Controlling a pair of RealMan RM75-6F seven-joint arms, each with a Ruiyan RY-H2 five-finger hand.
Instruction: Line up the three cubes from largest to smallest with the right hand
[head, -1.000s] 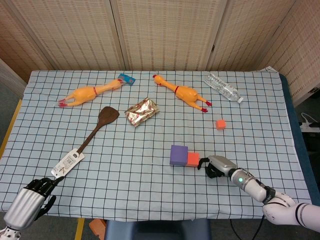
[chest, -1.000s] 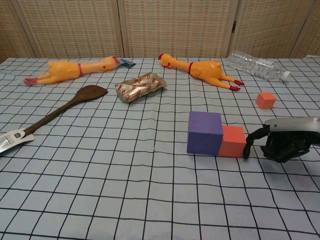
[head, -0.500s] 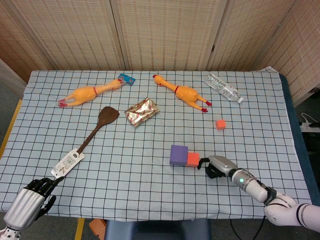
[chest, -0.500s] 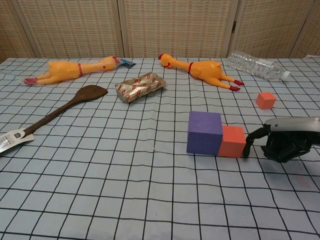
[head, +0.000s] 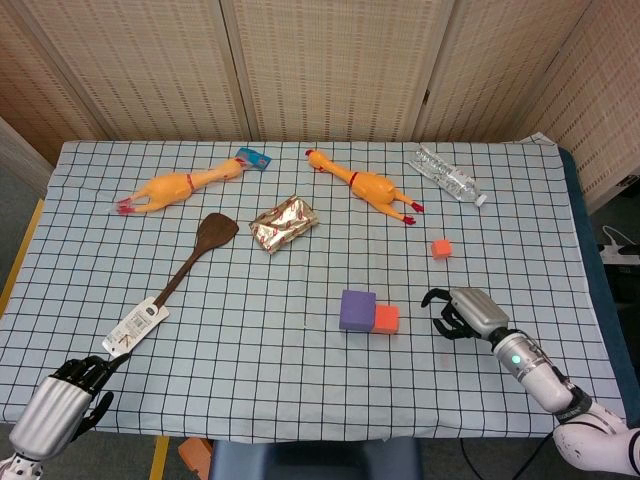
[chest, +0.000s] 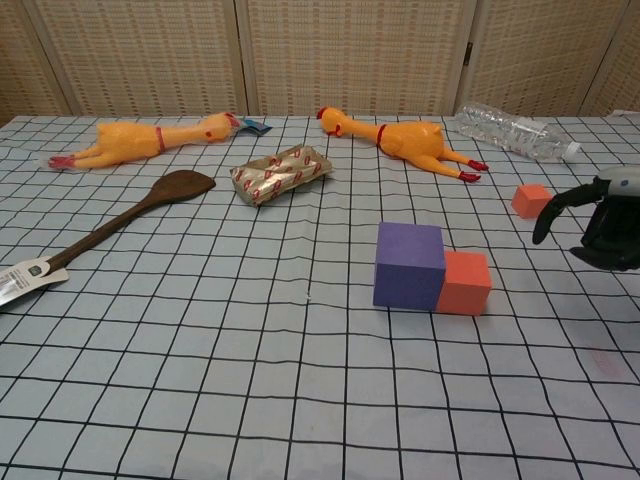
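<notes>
A large purple cube (head: 357, 309) (chest: 409, 265) stands mid-table with a medium orange cube (head: 386, 319) (chest: 465, 283) touching its right side. A small orange cube (head: 441, 248) (chest: 531, 200) lies apart, farther back and to the right. My right hand (head: 465, 312) (chest: 603, 218) hovers to the right of the medium cube, clear of it, fingers spread and curved with nothing in them. My left hand (head: 62, 400) rests at the table's near left edge, fingers curled in, holding nothing.
Two rubber chickens (head: 180, 187) (head: 366, 185), a wooden spatula (head: 185, 265) with a tag, a foil packet (head: 283, 222) and a plastic bottle (head: 448, 174) lie across the back and left of the checked cloth (head: 260, 340).
My right hand has drawn away from the medium orange cube, moving right and lifting. Both stacked-side cubes stay put. The left hand has not moved.
</notes>
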